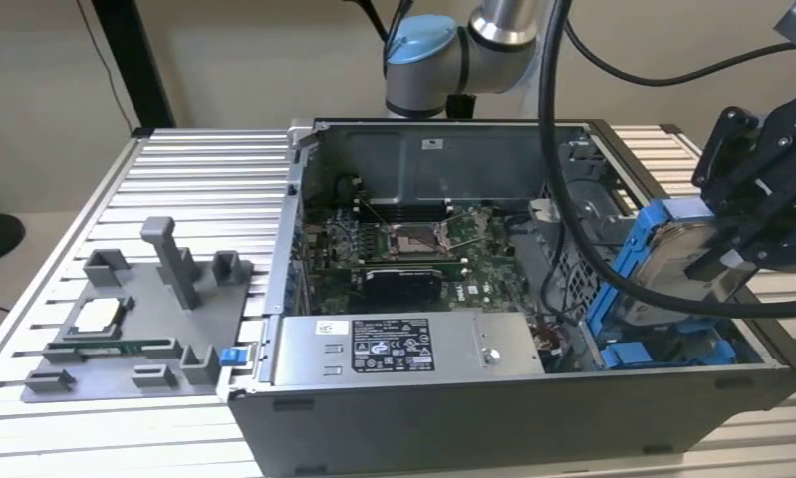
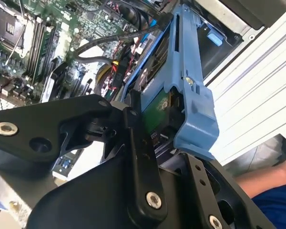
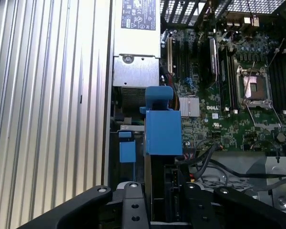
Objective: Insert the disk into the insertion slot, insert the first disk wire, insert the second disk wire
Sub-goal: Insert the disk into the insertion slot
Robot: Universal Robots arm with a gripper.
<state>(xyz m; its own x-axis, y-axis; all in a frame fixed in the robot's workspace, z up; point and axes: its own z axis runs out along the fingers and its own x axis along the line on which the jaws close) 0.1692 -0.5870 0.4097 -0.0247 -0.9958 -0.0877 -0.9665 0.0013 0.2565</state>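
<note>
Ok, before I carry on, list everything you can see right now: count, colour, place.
disk: one, silver-grey in blue carrier, held above the insertion slot
insertion slot: one, grey with blue guides, in the case at the exterior view's right
computer case: one, dark grey, open, on the table
motherboard: one, green-black, inside the case
power supply box: one, grey, inside the case's near wall
fixture tray: one, grey, exterior view's left
table: one, silver, ribbed
person's arm: one, blue sleeve, beside the table
robot arm: one, silver and light blue, behind the case
gripper: one, black, shut on the disk
</note>
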